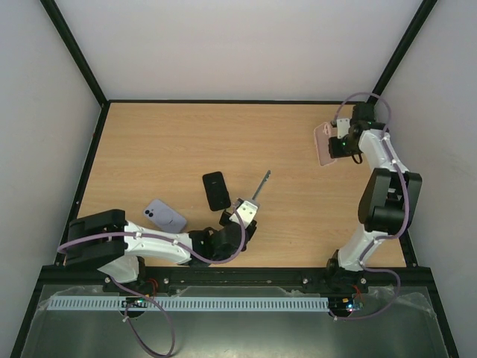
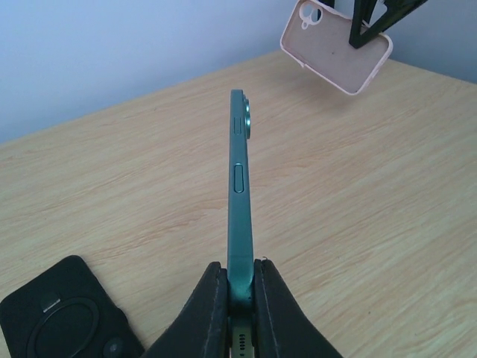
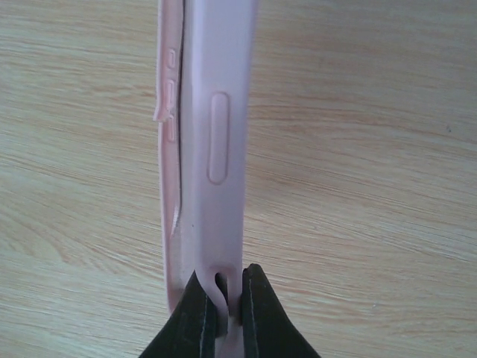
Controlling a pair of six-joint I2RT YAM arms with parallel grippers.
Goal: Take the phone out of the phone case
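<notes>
The green phone (image 2: 238,186), out of the pink case (image 3: 212,149).
The left hand (image 2: 240,289) pinches it above the bench (image 2: 373,224); the right hand (image 3: 220,294) pinches the empty case, well apart.

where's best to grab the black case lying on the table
Likely across its two long edges, near the middle, coming straight down from above. The black case lies flat on the table, back up, so only its thin edges can be pinched.
</notes>
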